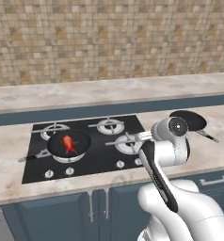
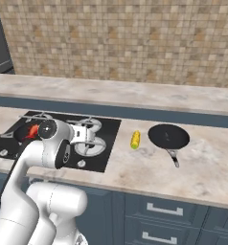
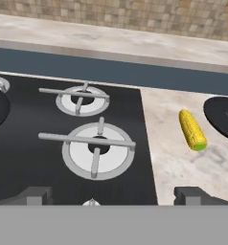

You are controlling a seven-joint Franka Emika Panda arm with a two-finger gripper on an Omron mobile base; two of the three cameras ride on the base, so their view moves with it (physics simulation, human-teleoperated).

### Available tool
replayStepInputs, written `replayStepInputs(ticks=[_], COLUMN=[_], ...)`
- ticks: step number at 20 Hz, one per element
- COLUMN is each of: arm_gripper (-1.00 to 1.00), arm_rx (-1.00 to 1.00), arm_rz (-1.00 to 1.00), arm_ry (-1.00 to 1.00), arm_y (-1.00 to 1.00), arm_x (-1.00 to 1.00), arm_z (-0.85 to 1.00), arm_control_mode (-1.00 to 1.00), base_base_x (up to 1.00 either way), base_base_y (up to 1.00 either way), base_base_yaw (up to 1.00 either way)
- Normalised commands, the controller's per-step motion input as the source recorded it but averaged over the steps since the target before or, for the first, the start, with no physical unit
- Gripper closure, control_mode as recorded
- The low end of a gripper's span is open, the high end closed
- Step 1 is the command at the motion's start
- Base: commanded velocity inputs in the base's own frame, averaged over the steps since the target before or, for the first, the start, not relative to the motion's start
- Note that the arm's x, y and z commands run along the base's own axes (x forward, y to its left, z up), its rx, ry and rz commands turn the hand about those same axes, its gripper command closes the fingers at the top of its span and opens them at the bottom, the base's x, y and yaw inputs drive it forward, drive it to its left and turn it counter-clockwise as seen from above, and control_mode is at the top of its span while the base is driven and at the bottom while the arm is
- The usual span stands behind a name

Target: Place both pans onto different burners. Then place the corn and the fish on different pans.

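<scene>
Fish (image 1: 68, 144), glossy red-orange, lay in a round black pan (image 1: 57, 146) on the front-left burner. At three o'clock of the glass cooktop (image 2: 108, 143), a bumpy yellow corn (image 2: 135, 139) rested on speckled stone beside another pan (image 2: 168, 136). Gripper (image 3: 113, 195) hung with jaws spread, empty.

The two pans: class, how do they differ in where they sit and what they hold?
The left pan sits on a burner of the cooktop; the right pan rests on the counter beside the corn. The left pan holds the fish; the right pan holds nothing. Both are round, shallow and black, each with a thin handle.
</scene>
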Motion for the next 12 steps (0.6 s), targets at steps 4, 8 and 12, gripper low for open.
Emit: replayStepInputs(ticks=[4, 8, 12], arm_gripper=[-1.0, -1.0, -1.0], arm_rx=[0.0, 0.0, 0.0], arm_rz=[0.0, 0.0, 0.0], arm_ry=[0.0, 0.0, 0.0], arm_y=[0.0, 0.0, 0.0], arm_x=[0.0, 0.0, 0.0], arm_z=[0.0, 0.0, 0.0], arm_control_mode=[1.0, 1.0, 1.0], base_base_x=[-0.12, -0.12, -0.11], base_base_y=[-0.44, -0.43, -0.41], base_base_yaw=[0.0, 0.0, 0.0])
